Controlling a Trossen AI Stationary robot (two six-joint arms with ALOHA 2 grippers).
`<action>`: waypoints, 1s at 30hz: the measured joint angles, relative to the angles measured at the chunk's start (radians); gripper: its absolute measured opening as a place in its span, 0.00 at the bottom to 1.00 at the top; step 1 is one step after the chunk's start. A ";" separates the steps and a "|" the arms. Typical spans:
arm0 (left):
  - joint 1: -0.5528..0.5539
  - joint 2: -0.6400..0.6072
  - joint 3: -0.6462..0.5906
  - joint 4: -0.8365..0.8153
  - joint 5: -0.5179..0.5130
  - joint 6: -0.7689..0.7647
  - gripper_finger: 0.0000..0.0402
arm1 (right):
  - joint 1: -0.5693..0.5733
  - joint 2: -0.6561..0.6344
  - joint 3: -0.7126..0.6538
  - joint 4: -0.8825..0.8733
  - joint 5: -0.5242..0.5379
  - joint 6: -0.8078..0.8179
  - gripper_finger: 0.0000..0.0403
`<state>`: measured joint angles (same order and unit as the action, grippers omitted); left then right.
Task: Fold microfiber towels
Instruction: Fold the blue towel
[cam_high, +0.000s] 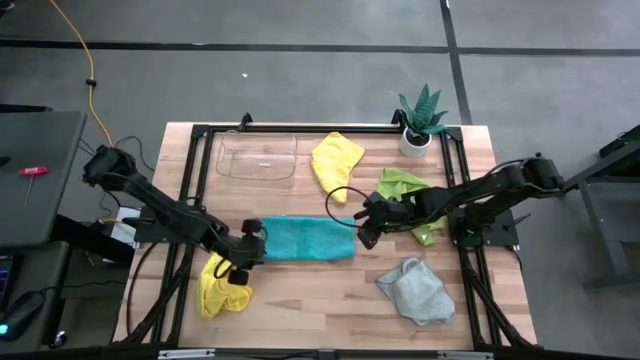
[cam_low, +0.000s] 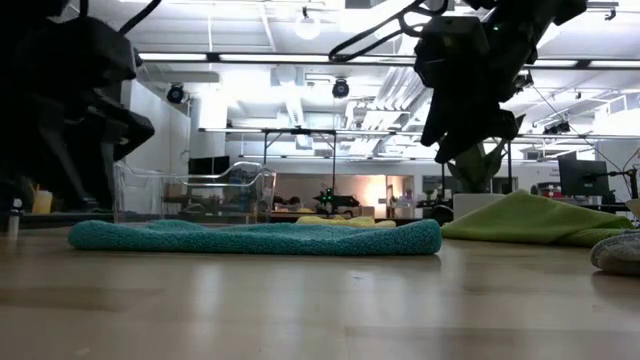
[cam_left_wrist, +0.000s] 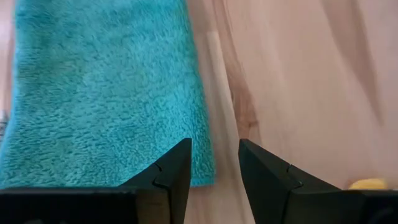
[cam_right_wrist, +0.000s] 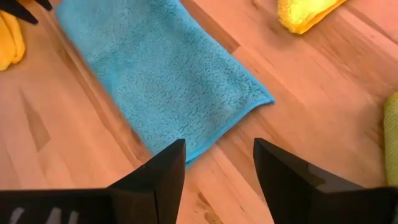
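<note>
The teal-blue towel (cam_high: 308, 238) lies flat on the table's middle as a folded rectangle, also seen low and long in the low view (cam_low: 250, 238). My left gripper (cam_high: 254, 242) stands open at its left end. In the left wrist view (cam_left_wrist: 214, 168) one finger is over the towel's corner (cam_left_wrist: 199, 174) and the other over bare wood. My right gripper (cam_high: 364, 230) is open and raised above the towel's right end (cam_right_wrist: 249, 99). Nothing lies between its fingers (cam_right_wrist: 219, 168).
A flat yellow towel (cam_high: 335, 160) lies at the back. A crumpled yellow towel (cam_high: 222, 288) is near the front left, a lime green towel (cam_high: 405, 185) under the right arm, and a grey towel (cam_high: 415, 290) at the front right. A clear tray (cam_high: 258, 160) and a potted plant (cam_high: 420, 120) stand at the far edge.
</note>
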<state>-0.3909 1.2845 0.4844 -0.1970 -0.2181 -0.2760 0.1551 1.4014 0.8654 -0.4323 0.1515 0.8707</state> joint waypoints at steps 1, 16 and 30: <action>-0.004 0.020 0.007 0.000 -0.004 0.000 0.31 | 0.000 0.000 0.000 0.000 0.005 0.000 0.45; -0.018 0.177 0.033 -0.019 -0.042 -0.009 0.24 | 0.005 0.000 0.000 0.208 -0.106 -0.228 0.45; -0.016 0.158 0.029 -0.019 -0.025 -0.061 0.02 | 0.106 0.173 0.022 0.244 -0.178 -0.733 0.45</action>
<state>-0.4072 1.4425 0.5133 -0.2157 -0.2428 -0.3374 0.2606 1.5743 0.8874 -0.1880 -0.0264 0.1374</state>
